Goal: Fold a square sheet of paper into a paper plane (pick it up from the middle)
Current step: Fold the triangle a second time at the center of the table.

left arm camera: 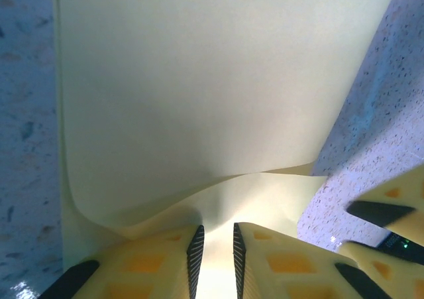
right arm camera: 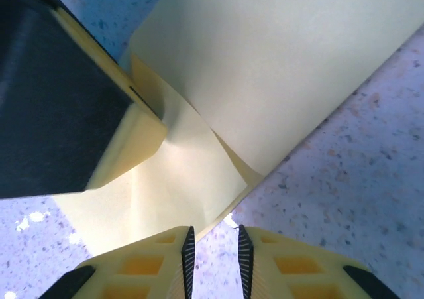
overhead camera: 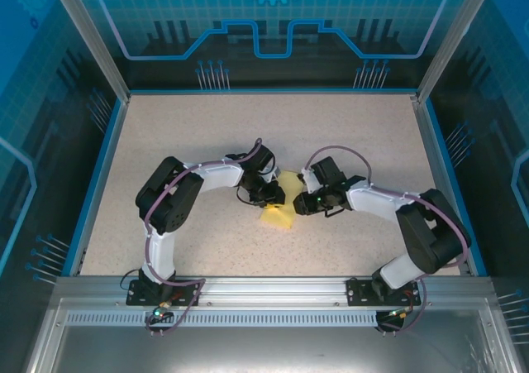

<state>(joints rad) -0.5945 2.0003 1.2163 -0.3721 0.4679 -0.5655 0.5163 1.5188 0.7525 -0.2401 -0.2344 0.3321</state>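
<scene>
The square sheet of paper (overhead camera: pixel 278 216) lies near the middle of the speckled table (overhead camera: pixel 207 125), a small pale-yellow patch between the two gripper heads, which meet over it from either side. From above part of it is hidden under them. Its near part sticks out toward the arm bases, and more shows farther back.

The left gripper (overhead camera: pixel 271 193) sits over the sheet's left side. Its own camera shows the paper (left arm camera: pixel 199 80) in two layers. The near edge of the upper one bows up off the lower one in a soft curve, just ahead of the fingertips. Here the left gripper (left arm camera: pixel 216 231) has its ribbed pads (left arm camera: pixel 196 259) drawn close with a thin slit between them, and yellow shows in that slit. Whether they are nipping the sheet or merely standing over it, I cannot tell.

The right gripper (overhead camera: pixel 301 202) is at the sheet's right edge. In its wrist view the right gripper (right arm camera: pixel 214 233) has its fingers slightly parted and gripping nothing — bare table shows in the gap, and a corner of the lower layer (right arm camera: pixel 199 179) ends right at their tips. One finger of the left gripper (right arm camera: pixel 73 93) comes in from the left, its tip against the paper where the two layers meet. The left wrist view catches the right gripper's fingers (left arm camera: pixel 391 203) at the lower right, over bare table just beside the sheet.
</scene>
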